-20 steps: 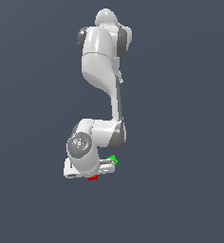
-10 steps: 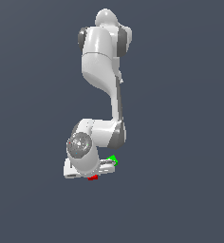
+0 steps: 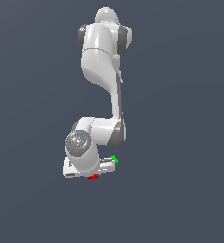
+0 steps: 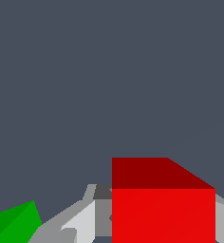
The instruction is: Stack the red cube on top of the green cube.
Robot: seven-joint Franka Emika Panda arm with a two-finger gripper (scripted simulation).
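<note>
the white two-fingered gripper [image 3: 91, 172] sits low at the end of the bent white robot arm [image 3: 104, 71], and in the wrist view its pale grey fingers [image 4: 80, 223] flank the small bright red cube [image 4: 163, 209], one on each side, close against its faces; it looks clamped on the cube, though the contact itself is partly hidden. in the exterior view only a sliver of the red cube [image 3: 91, 177] peeks out under the gripper body. the small bright green cube [image 3: 114, 158] lies just beside the gripper, apart from the red one, a corner of it showing past one finger [image 4: 12, 223]. all around is a plain dark grey surface [image 3: 180, 142].
</note>
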